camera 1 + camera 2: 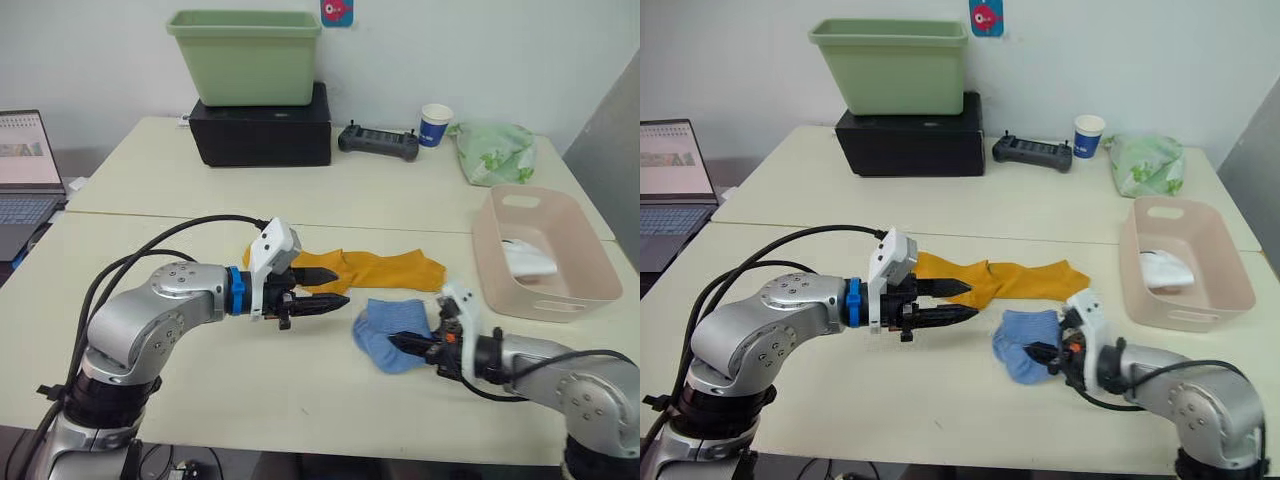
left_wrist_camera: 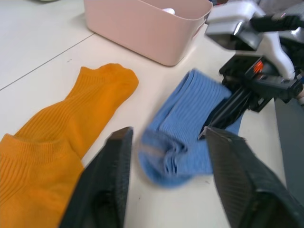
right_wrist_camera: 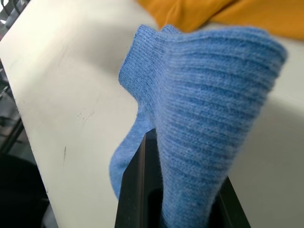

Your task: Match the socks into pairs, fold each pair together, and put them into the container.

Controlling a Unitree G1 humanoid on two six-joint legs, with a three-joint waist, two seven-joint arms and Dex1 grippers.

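Right gripper [image 1: 404, 345]: pinched on the light blue socks [image 1: 388, 328], near the pink basket [image 1: 592, 270].
Left gripper [image 1: 335, 286]: fingers apart, nothing held.
Yellow socks [image 1: 380, 268]: flat, beside the basket.
White sock [image 1: 527, 258]: inside the basket.

The light blue ribbed socks [image 1: 392, 335] and the mustard-yellow socks [image 1: 385, 268] are lying on a cream surface [image 1: 200, 390], while something white [image 1: 527, 259] is sitting in the pale pink container [image 1: 548, 300]. Behind, a pale green tub [image 1: 245, 55] is standing on a black box [image 1: 262, 132], and a black controller [image 1: 378, 141], a blue and white paper cup [image 1: 435, 125] and a pale green patterned cloth bundle [image 1: 494, 151] are showing beside them. Both the left pincer [image 1: 328, 287] and the right pincer [image 1: 404, 344] are showing black fingers [image 2: 102, 190] on white and silver-grey arms, the left one wearing a bright blue ring.
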